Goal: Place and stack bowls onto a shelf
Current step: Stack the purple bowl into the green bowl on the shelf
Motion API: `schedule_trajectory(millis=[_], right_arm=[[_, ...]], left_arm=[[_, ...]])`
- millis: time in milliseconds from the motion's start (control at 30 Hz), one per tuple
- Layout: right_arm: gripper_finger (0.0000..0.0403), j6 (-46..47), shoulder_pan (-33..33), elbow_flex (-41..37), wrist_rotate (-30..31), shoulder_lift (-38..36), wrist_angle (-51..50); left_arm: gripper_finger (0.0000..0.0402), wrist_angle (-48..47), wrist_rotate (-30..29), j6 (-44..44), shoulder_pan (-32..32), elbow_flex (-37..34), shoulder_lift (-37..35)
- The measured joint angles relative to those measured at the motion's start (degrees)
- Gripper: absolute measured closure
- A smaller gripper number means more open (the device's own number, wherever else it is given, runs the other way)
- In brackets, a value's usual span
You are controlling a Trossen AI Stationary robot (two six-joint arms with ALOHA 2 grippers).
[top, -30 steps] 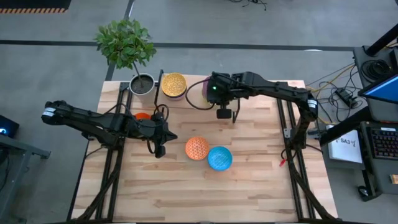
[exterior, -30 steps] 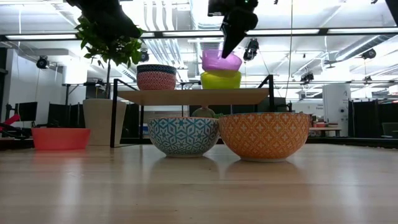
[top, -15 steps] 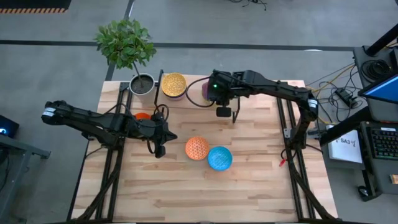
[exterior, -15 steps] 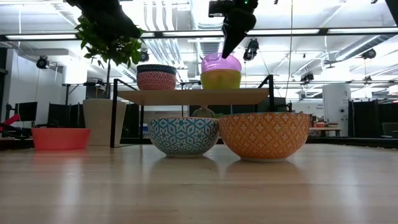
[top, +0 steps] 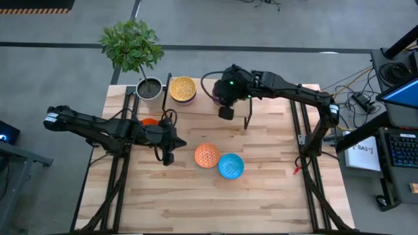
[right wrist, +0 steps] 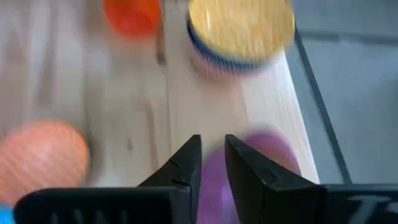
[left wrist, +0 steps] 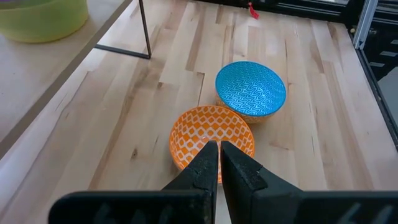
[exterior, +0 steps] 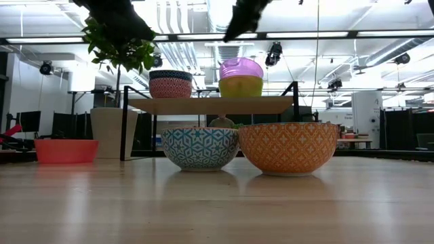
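- Right gripper (top: 224,112), fingers a little apart and empty, above the shelf (exterior: 210,104)'s front edge: dropping could knock the purple bowl (exterior: 241,68) off the yellow one (exterior: 241,86).
- Left gripper (left wrist: 214,163), fingers pressed together, near the orange bowl (left wrist: 211,134): descending like this could shove it into the blue bowl (left wrist: 250,87).

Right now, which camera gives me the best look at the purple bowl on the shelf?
The low view: the purple bowl shows side-on, nested in the yellow bowl on the shelf. In the high view the right arm mostly covers it, the right wrist view blurs it, and the left wrist view misses it.
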Motion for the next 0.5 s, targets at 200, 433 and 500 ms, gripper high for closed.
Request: schedule_trajectory(millis=[200,433,500], right_arm=[[0.0389,-1.5,-1.3,-4.2,-2.9,0.1,7.7],[0.0394,0.7,-3.3,-11.2,-3.7,0.1,10.4],[0.0394,0.7,-3.3,-12.0,-3.8,0.1,11.6]], left_arm=[[0.0400,0.3,0.0,-0.1,0.0,0.0,0.0],[0.0400,0.3,0.0,0.0,0.0,0.0,0.0],[0.0400,0.3,0.0,0.0,0.0,0.0,0.0]])
